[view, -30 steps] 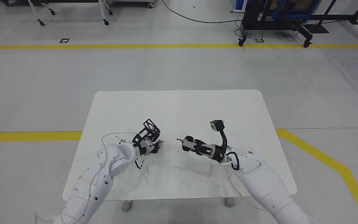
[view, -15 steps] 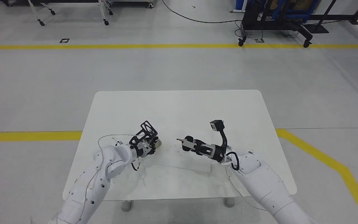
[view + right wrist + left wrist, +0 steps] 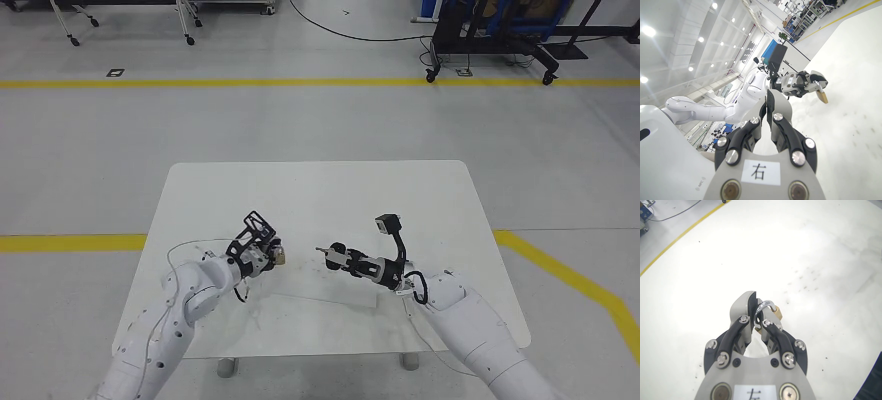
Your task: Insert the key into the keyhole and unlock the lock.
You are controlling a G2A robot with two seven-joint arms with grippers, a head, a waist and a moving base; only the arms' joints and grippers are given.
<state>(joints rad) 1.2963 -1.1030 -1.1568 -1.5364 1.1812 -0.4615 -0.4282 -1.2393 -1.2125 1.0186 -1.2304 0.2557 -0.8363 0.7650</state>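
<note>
White table [image 3: 400, 190] (scuffed), left hand [image 3: 758, 306] gripping lock [image 3: 778, 313]

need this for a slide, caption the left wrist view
Left gripper pinching a brass padlock by its shackle over the white table.

Lock [image 3: 778, 313]: brass body; shackle [image 3: 766, 303] polished chrome. Left gripper [image 3: 760, 307]: matt grey shells, black ribbed rubber pads [image 3: 752, 303], glossy steel screws [image 3: 788, 360]. Table [image 3: 715, 272]: smooth matt white, dark-speckled. Key [image 3: 321, 251]: too small to judge.
</note>
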